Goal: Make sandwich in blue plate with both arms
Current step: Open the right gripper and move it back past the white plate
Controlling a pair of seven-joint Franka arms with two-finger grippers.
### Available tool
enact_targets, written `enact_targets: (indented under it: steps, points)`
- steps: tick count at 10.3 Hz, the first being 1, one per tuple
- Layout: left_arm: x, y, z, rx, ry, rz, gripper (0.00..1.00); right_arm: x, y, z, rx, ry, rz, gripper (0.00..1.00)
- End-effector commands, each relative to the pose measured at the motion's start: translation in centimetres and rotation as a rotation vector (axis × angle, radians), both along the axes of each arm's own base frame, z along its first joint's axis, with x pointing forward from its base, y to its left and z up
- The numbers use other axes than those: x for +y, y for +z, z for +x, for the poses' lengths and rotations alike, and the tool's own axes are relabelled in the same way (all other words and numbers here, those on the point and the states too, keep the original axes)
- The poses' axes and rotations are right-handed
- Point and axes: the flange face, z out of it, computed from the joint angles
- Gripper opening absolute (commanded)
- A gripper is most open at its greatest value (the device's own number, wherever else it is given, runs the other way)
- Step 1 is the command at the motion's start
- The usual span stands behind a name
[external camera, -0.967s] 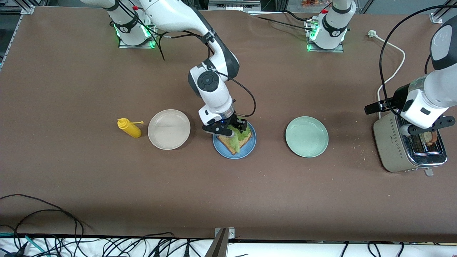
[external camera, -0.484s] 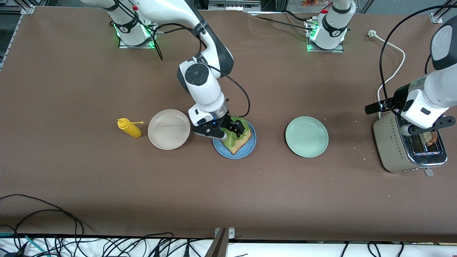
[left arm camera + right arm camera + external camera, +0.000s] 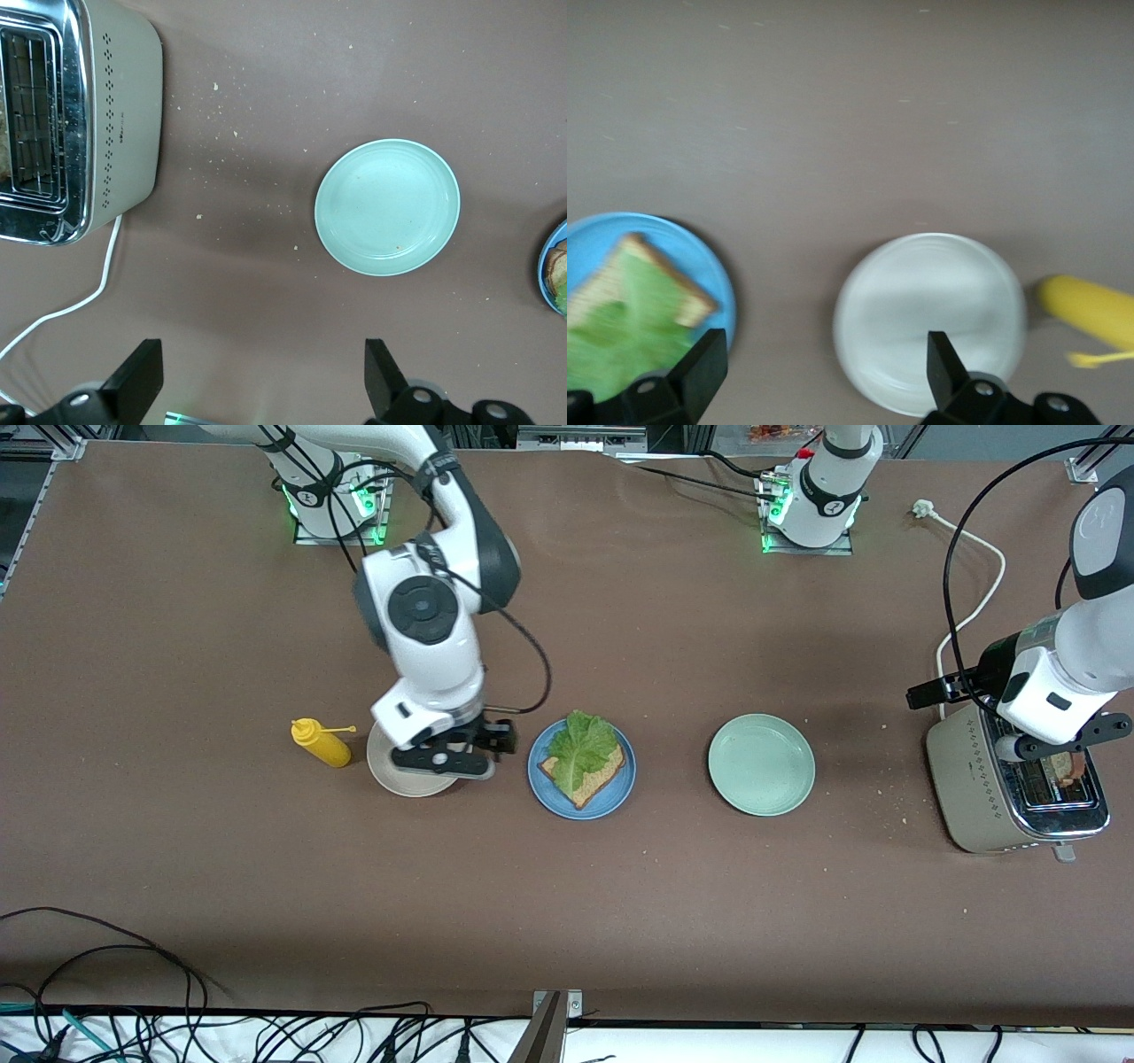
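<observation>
Your blue plate [image 3: 581, 782] is sitting mid-table between the beige-white plate [image 3: 390, 775] and the mint-green plate [image 3: 761, 764], carrying one slice of brown bread [image 3: 595, 781] turned cornerwise, one corner pointing toward the front camera. A lettuce leaf [image 3: 580, 747] is lying on it, its long axis running from that near corner up toward the robots' bases. Your right gripper [image 3: 461, 751] is hovering over the beige-white plate with fingers spread and nothing in them; a yellow bottle [image 3: 322, 743] is standing just beside that plate. Your left gripper [image 3: 1054, 748] is waiting over the toaster [image 3: 974, 797], jaws released, empty.
</observation>
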Motion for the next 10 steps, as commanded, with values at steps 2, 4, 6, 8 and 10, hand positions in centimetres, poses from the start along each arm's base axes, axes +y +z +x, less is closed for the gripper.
enact_targets:
  steps: [2,4,6,8,10]
  points:
    - [0.4,0.3,-0.2,0.004,-0.027,0.020,1.00,-12.9,6.3,1.2,0.185,0.233,-0.104,1.00]
    - [0.4,0.3,-0.2,0.004,-0.033,0.019,1.00,-18.2,8.0,1.5,0.234,0.297,-0.109,1.00]
    - [0.4,0.3,-0.2,0.004,-0.039,0.017,1.00,-21.6,7.6,1.8,0.268,0.366,-0.102,1.00]
    - [0.4,0.3,-0.3,0.004,-0.039,0.018,1.00,-24.6,8.0,0.4,0.292,0.382,-0.035,1.00]
    - [0.7,0.3,-0.3,0.004,-0.036,0.018,1.00,-29.7,6.5,-1.6,0.312,0.385,0.090,1.00]
